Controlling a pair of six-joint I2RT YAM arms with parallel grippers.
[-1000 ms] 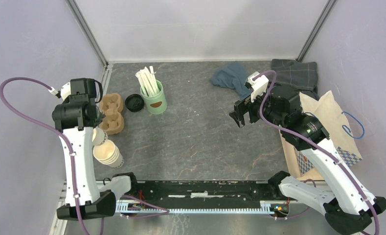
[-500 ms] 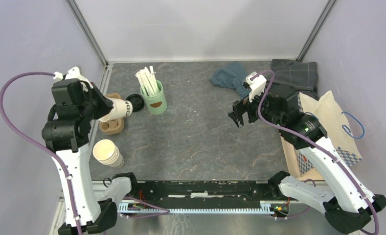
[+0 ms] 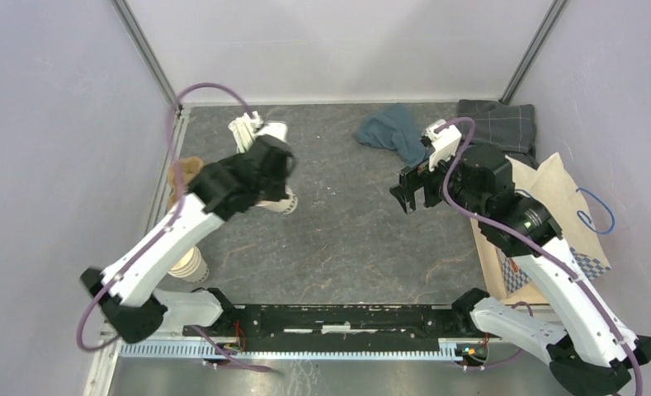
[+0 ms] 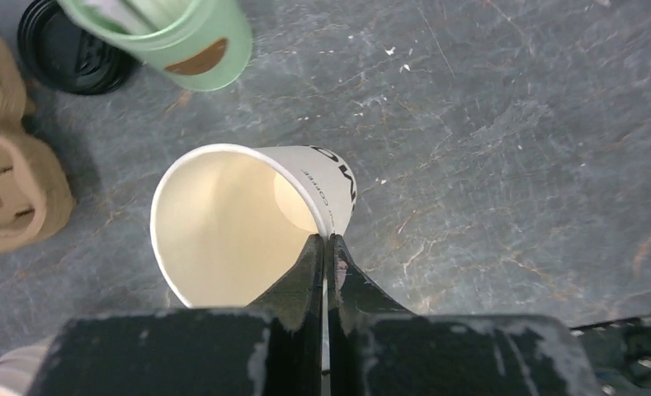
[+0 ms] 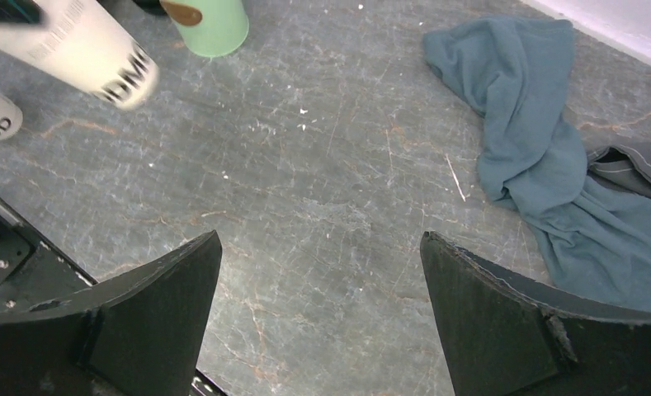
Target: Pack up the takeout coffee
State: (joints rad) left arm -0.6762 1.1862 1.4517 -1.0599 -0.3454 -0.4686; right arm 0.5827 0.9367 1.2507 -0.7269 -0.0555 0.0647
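My left gripper [image 4: 325,241] is shut on the rim of a lidless white paper cup [image 4: 332,177] with black lettering. The cup is empty and tilted above the table, right of the mint-green mug [image 4: 181,37]. A round black lid [image 4: 66,49] lies flat on the table left of the mug. From above, the left arm covers the mug and the cup [image 3: 284,203] pokes out under the left gripper [image 3: 268,191]. My right gripper [image 3: 408,194] hangs open and empty over the table's right half; its own view [image 5: 320,235] shows the cup [image 5: 91,49] far left. No lidded takeout coffee shows.
A brown pulp cup carrier [image 3: 186,169] sits at the left edge, with a stack of cream cups [image 3: 191,264] nearer me. A teal cloth [image 3: 388,128] and a grey cloth [image 3: 495,120] lie at the back right. A brown paper bag [image 3: 553,198] lies on the right.
The left arm has lifted the white cup from the left edge and swung it right, over the mug area. The right arm has barely moved.
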